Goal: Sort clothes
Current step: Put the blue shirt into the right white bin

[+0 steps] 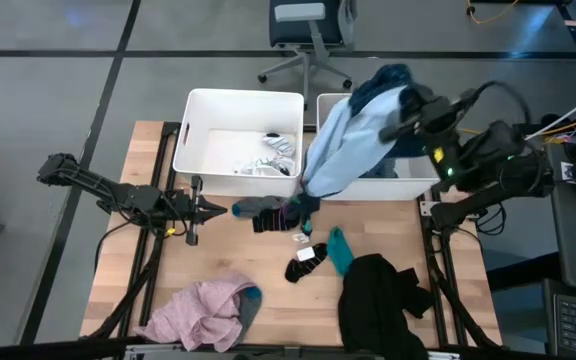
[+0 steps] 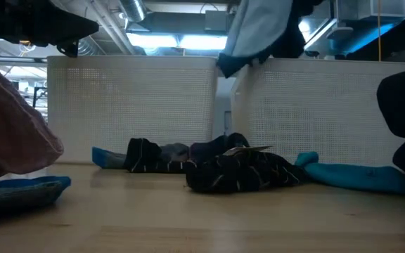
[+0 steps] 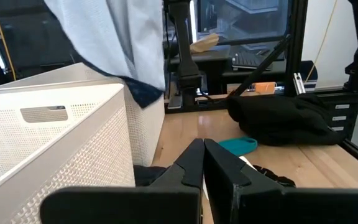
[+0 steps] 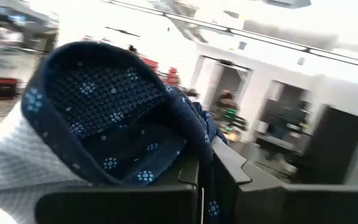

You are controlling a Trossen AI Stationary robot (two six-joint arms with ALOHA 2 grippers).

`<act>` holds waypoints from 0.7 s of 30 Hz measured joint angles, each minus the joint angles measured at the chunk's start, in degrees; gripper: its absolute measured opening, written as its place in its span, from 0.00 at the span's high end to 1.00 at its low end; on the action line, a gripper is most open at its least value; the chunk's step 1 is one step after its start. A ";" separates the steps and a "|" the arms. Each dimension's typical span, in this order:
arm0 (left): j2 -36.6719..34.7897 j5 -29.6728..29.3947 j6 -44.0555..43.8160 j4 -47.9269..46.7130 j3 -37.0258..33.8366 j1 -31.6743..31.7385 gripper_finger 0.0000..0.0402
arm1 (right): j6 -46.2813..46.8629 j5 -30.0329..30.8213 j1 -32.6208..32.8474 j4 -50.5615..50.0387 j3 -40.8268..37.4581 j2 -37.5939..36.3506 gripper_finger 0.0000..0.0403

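A light-blue shirt (image 1: 343,140) with a navy dotted collar (image 4: 104,118) hangs from my right gripper (image 1: 405,103), which is shut on it high above the right white tub (image 1: 408,185). The shirt's lower end (image 1: 316,182) hangs by the gap between the two tubs, clear of the table. My left gripper (image 1: 220,209) is shut and empty, level above the table left of some dark socks (image 1: 273,213). A black sock (image 1: 303,263), a teal sock (image 1: 340,250), a black garment (image 1: 378,300) and a pink garment (image 1: 208,312) lie on the table. My right gripper pinches the shirt's navy collar fabric (image 4: 194,134) between its two fingers. The fingers come in about level from the table's right side. The shirt hangs slack below and to the left of the fingers, draped over the right tub's left part, its lower end clear of the table.
The left white tub (image 1: 193,150) holds a few light striped clothes (image 1: 273,158). The black garment sits near the table's front right, the pink one at the front left. Bare wood (image 1: 228,255) lies between them. An office chair (image 1: 308,40) stands beyond the table.
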 joint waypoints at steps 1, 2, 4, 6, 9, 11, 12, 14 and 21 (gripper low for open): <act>0.00 0.00 0.01 -0.02 0.00 0.00 1.00 | -1.41 0.25 -1.03 1.24 0.00 -0.30 0.96; 0.00 0.00 0.01 0.00 0.00 0.00 1.00 | -2.18 0.25 -1.91 2.06 0.00 -0.62 0.96; 0.00 0.00 -0.02 -0.02 0.00 0.01 1.00 | -2.71 -0.28 -3.86 2.95 0.00 -1.10 0.96; 0.00 0.00 0.02 0.00 0.00 0.00 1.00 | -3.88 -1.29 -6.01 4.95 0.00 -1.11 0.95; -0.02 0.00 0.17 0.13 0.00 0.00 1.00 | -9.59 -0.65 -8.46 7.70 0.00 -1.03 0.95; 0.00 0.00 0.18 0.15 0.00 0.00 1.00 | -11.27 0.33 -10.02 7.10 0.00 -1.11 0.95; 0.00 0.00 0.46 0.18 0.00 0.01 1.00 | -11.40 0.39 -10.87 6.15 0.00 -1.13 0.95; 0.00 0.00 1.34 0.41 0.00 0.00 1.00 | -11.40 0.49 -12.48 3.92 0.00 -1.06 0.95; -0.02 0.00 1.82 0.52 0.00 0.01 1.00 | -1.18 3.93 -18.17 -14.05 0.00 -1.03 0.95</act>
